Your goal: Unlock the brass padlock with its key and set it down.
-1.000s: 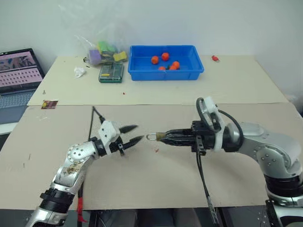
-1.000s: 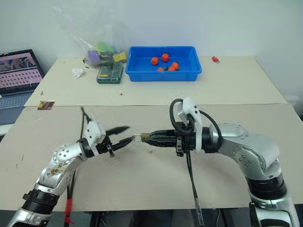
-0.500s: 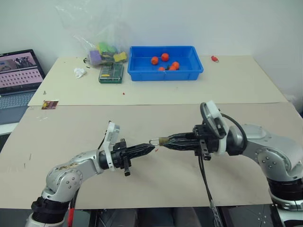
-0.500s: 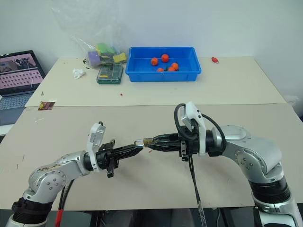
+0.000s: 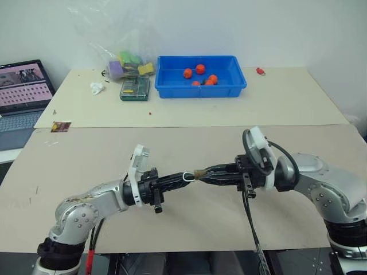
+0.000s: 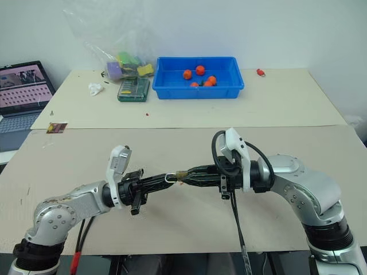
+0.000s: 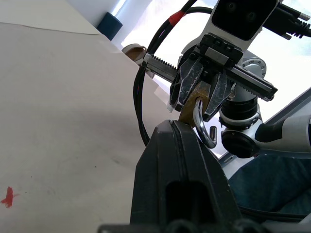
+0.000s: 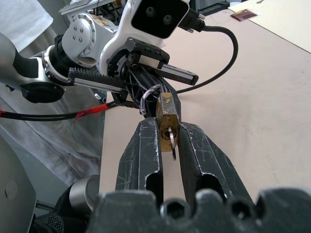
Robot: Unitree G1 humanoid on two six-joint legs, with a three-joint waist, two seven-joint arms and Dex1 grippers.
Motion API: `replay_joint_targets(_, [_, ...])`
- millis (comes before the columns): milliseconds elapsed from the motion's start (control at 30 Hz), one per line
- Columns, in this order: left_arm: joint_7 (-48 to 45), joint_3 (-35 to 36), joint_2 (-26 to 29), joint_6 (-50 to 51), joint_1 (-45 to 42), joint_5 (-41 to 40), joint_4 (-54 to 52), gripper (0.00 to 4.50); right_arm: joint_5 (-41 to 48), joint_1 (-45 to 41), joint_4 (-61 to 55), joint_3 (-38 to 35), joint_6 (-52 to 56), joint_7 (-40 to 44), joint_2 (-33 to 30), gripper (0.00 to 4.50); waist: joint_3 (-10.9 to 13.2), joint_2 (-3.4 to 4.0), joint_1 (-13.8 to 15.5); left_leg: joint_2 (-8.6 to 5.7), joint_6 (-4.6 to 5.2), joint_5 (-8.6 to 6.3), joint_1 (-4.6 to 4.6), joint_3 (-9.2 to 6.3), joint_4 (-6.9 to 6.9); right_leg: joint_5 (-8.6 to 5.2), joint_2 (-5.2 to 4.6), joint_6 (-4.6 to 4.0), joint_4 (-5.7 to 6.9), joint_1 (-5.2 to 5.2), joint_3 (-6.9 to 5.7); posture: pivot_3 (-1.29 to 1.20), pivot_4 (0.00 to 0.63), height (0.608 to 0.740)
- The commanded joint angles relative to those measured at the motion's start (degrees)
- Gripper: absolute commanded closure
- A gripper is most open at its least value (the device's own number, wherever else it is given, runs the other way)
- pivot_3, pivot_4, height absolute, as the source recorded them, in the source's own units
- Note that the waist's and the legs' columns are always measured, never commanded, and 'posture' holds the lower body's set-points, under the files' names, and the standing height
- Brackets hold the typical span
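Meeting nose to nose above the matte tan board of the table (image 5: 189,223), the two grippers share one small object between them. The right gripper (image 5: 202,173) has its ribbed black fingers (image 8: 146,150) pressed nearly together on the flat sides of the brass padlock (image 8: 166,114), a tiny block of dull yellow metal with scuffed faces; a thin silvery key (image 8: 172,141) sticks out of its keyhole and hangs between those fingers. The padlock's shackle (image 7: 203,127), a slim polished steel U, points away toward the left gripper (image 5: 184,177), whose tapered black fingers are fully closed with their tips at the curve of that loop; whether they pinch the wire or only touch it cannot be told. Both arms reach in level, and the lock hangs in the air clear of the board. Far back sit a glossy blue plastic bin (image 5: 236,87) holding small round orange-red balls (image 5: 200,69), a crinkled clear bag (image 5: 123,60) of coloured blocks, and an open laptop (image 5: 20,91).
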Motion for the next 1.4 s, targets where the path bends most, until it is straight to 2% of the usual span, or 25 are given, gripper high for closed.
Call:
replay_joint_targets(33, [-0.09, -0.01, -0.38, 0.88, -0.75, -3.63, -3.89, 4.48, -1.33, -0.47, -0.09, -0.08, -1.83, 0.62, -0.52, 4.39, 0.00, 0.00, -0.02, 0.00, 0.00, 0.00, 0.00, 0.00, 0.00, 0.00, 0.00, 0.00, 0.00, 0.00, 0.00, 0.00, 0.150, 0.740])
replay_joint_targets(500, [1.32, 0.16, -0.20, 2.27, -1.37, -5.66, -3.57, 4.48, -4.88, -2.61, 4.94, -0.87, -2.80, 1.64, -0.44, 4.39, 0.00, -0.01, 0.05, 0.00, -0.03, -0.01, -0.01, 0.01, -0.02, -0.01, 0.00, -0.03, -0.01, 0.00, 0.01, 0.00, 0.150, 0.740])
replay_joint_targets(867, [2.48, -0.04, -0.83, 2.54, -1.70, -6.35, -3.56, 4.48, -0.16, -2.46, 1.19, -2.51, 0.74, 0.95, -0.93, 4.39, 0.01, -0.01, 0.05, 0.00, -0.04, -0.02, -0.01, 0.00, -0.02, -0.01, 0.00, -0.03, -0.02, 0.00, 0.01, 0.00, 0.150, 0.740])
replay_joint_targets(1400, [4.17, -0.30, -0.77, 2.34, -2.19, -7.76, -4.03, 4.48, 1.66, 4.76, -2.00, -3.91, 0.32, 1.81, -3.99, 4.39, 0.01, -0.02, 0.35, -0.01, -0.05, -0.03, -0.03, 0.01, -0.01, -0.02, 0.00, -0.03, -0.04, 0.00, 0.01, 0.00, 0.150, 0.740])
